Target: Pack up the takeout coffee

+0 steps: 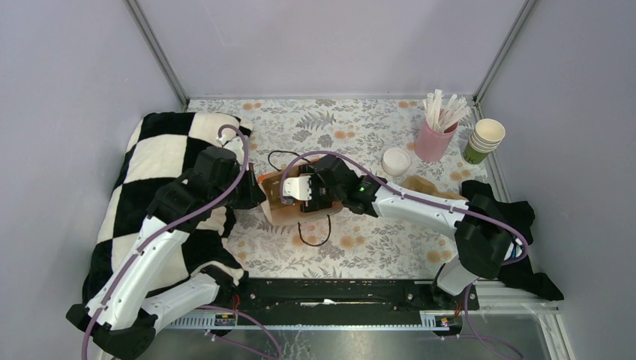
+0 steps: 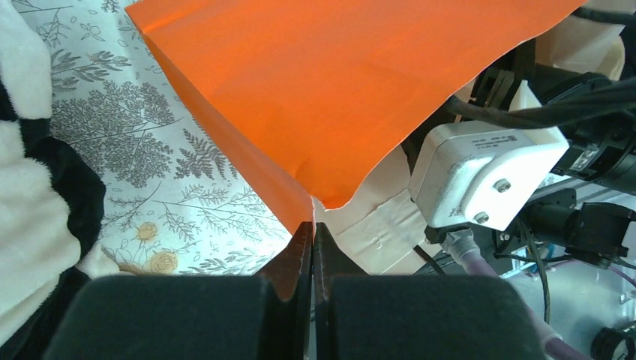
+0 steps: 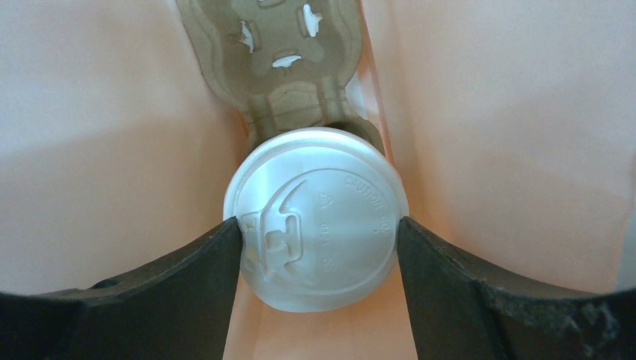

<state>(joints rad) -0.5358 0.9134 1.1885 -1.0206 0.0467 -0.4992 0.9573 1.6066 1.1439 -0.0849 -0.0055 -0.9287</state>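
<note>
Both grippers work at the orange paper bag (image 2: 337, 90). The left gripper (image 2: 313, 234), fingers pressed together, pinches the bag's rim. Inside the bag, the right gripper (image 3: 318, 247) clamps the takeout coffee (image 3: 315, 202) by its lid, the pulp carrier (image 3: 289, 67) lying just beyond, deeper in. To do this well, lower the cup straight, centred over a carrier hole, with the bag's mouth held taut.

A robot lab's test booth, dressed up like a café counter.
Plain grey walls (image 1: 330, 45) and bare aluminium posts (image 1: 159, 56) box in a small desk (image 1: 352, 124) covered with a floral cloth. Two robot arms (image 1: 142, 262) with trailing purple cables are bolted to a black rail (image 1: 337, 291) at its near edge. The props are a pink pot of white sticks (image 1: 435, 139), a stack of paper cups (image 1: 484, 141) and a checked blanket (image 1: 161, 154).
</note>
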